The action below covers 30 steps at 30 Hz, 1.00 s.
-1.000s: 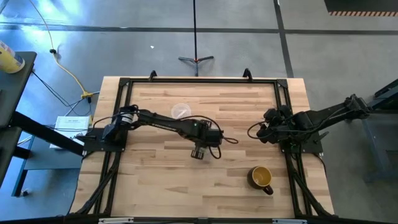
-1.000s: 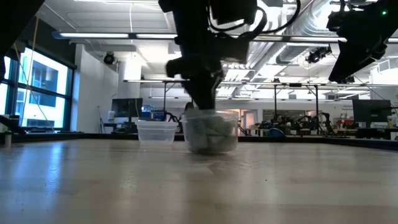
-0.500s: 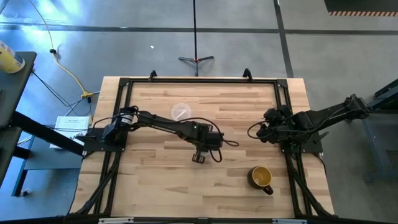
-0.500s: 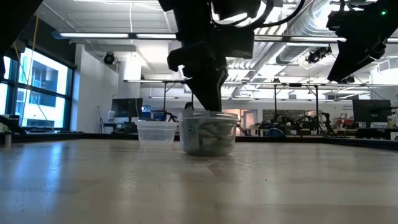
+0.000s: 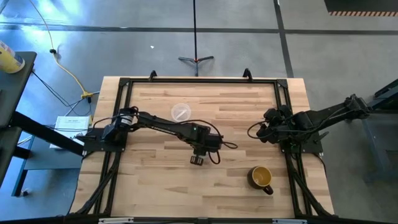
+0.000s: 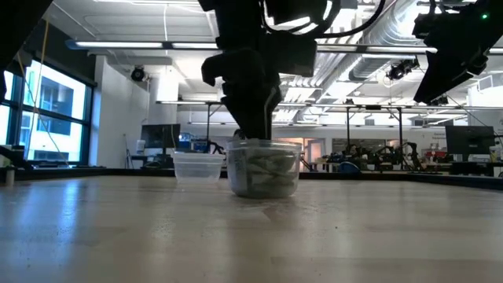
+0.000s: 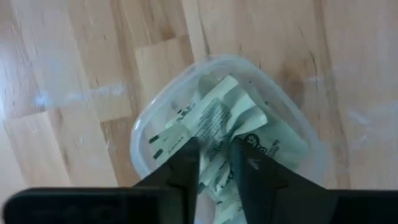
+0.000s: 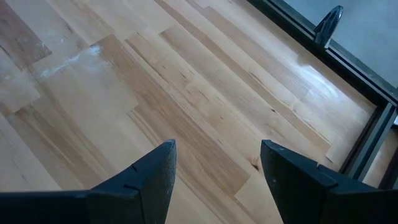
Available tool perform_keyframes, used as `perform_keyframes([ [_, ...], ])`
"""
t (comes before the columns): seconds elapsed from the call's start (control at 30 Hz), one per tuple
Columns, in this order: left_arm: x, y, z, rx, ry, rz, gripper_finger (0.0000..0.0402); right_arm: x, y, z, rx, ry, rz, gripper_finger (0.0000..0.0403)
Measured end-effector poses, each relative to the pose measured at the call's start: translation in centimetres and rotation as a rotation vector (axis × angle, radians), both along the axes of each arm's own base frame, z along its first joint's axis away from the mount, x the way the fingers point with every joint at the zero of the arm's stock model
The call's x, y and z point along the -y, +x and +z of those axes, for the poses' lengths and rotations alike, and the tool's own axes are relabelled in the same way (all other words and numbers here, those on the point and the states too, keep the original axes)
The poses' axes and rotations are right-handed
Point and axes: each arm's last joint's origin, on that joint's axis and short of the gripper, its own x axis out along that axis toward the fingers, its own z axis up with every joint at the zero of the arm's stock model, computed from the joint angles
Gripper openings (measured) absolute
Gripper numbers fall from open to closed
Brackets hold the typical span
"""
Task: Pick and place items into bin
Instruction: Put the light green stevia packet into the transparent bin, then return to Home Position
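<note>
- The left gripper (image 7: 214, 165) hangs directly over the bin (image 7: 149, 130), and from the left wrist view its fingers (image 7: 183, 168) stand a narrow gap apart with nothing clamped between them.
- Straight below those fingertips the items (image 7: 227, 118) lie heaped inside the clear cup: pale green and white wrappers, overlapping, some printed.
- In the low view the bin (image 6: 263, 167) sits flat on the table (image 6: 251, 228), the gripper (image 6: 253, 118) just above its rim.
- Handling call: these wrappers look feather-light, thin and floppy, probably slick, so a pinch across a flat middle or a folded edge should hold best.
- The cup itself looks thin-walled and light; a nudge from a fingertip could likely slide or tip it.
- Well off to the side, the right gripper (image 8: 214, 168) waits over bare wood, jaws spread wide and empty.
- The yellow mug (image 5: 261, 177) stands near that waiting arm, apart from the bin.
</note>
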Motion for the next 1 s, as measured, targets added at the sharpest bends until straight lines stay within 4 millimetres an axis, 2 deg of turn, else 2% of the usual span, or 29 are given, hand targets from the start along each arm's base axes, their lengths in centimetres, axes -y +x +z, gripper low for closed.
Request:
perform_keyframes([
  [0.13, -0.1, -0.2, 0.7, 0.006, 0.001, 0.002, 0.0163, 0.0, 0.0, 0.0, 0.000, 0.000, 0.000, 0.0225],
  [0.37, -0.1, 0.3, 5.1, 0.086, -0.014, 0.025, 0.0202, 0.0, 0.0, 0.0, -0.002, 0.006, 0.004, 0.0225],
  [0.5, -0.1, 0.1, 8.3, 0.097, -0.032, 0.081, 0.0212, -0.4, 0.4, 0.2, 0.019, 0.101, 0.074, 0.0225],
  [0.63, -0.3, -0.6, 13.1, 0.168, -0.085, 0.244, 0.0218, -0.9, 0.8, 2.5, 0.014, 0.180, 0.270, 0.0225],
  [0.73, 0.0, -1.2, 16.1, 0.221, -0.195, 0.300, 0.0217, -1.2, 0.6, 5.1, 0.037, 0.280, 0.366, 0.0224],
  [0.83, 1.2, -1.0, 18.2, 0.368, -0.254, 0.350, 0.0215, -1.6, 0.8, 8.6, 0.190, 0.420, 0.415, 0.0225],
  [0.9, 2.5, -0.3, 18.6, 0.508, -0.246, 0.341, 0.0214, -2.1, 1.1, 10.5, 0.289, 0.341, 0.601, 0.0225],
  [0.93, 3.0, 0.2, 18.1, 0.541, -0.241, 0.337, 0.0215, -2.3, 1.1, 10.8, 0.345, 0.307, 0.665, 0.0225],
  [1.0, 4.1, 1.3, 16.1, 0.568, -0.300, 0.325, 0.0217, -2.6, 1.0, 9.4, 0.424, 0.309, 0.742, 0.0225],
])
